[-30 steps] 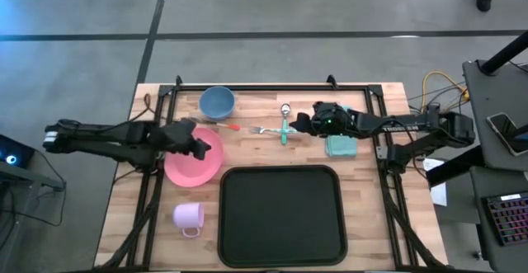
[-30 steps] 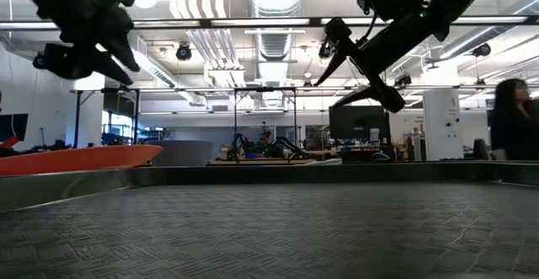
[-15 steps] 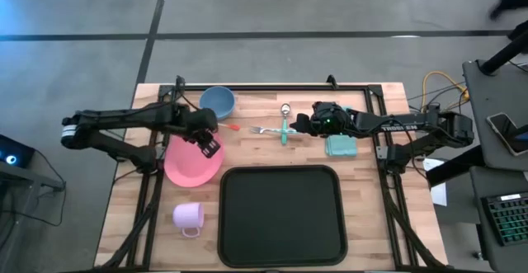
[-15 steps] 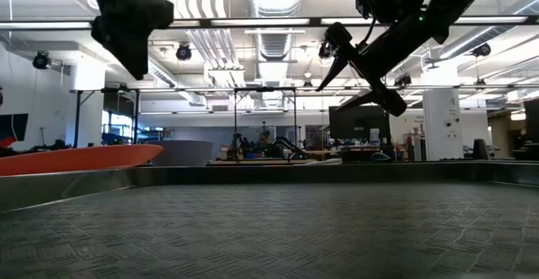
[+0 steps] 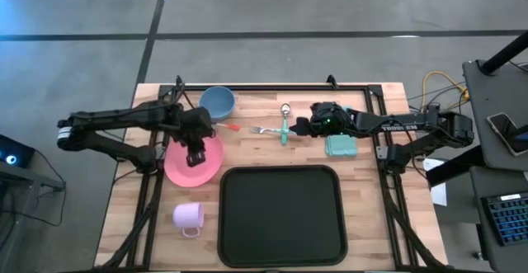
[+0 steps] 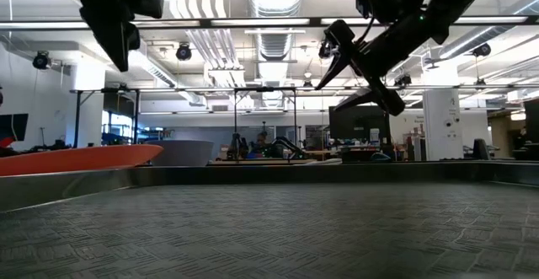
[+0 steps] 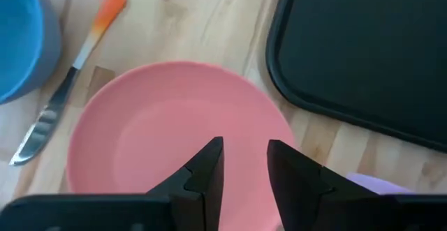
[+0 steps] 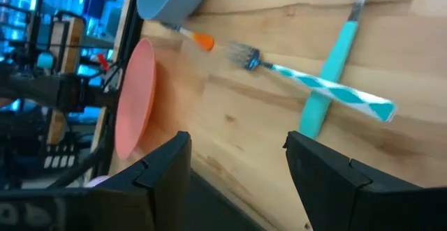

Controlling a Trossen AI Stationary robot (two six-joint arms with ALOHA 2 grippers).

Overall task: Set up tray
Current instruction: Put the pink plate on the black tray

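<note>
The black tray (image 5: 280,215) lies at the table's near middle with nothing on it; the low view looks across its ribbed floor (image 6: 269,228). The pink plate (image 5: 183,167) (image 7: 174,133) lies flat to the tray's left. My left gripper (image 5: 196,153) (image 7: 244,165) hovers above the plate, pointing down, open by a narrow gap. My right gripper (image 5: 301,126) (image 8: 237,154) hangs part open above the table, next to the teal-handled fork (image 8: 314,84) and spoon (image 5: 285,118).
A blue bowl (image 5: 216,102) stands at the far edge. An orange-handled knife (image 5: 227,128) (image 7: 70,91) lies between the bowl and the plate. A pink mug (image 5: 188,216) sits near the plate, left of the tray. A folded teal cloth (image 5: 340,146) lies by the right arm.
My left gripper has swung over the pink plate: it pointed toward the table's right edge, moved a little to the right, then came back and turned until it points down at the plate. The right arm and all objects have stayed put.
</note>
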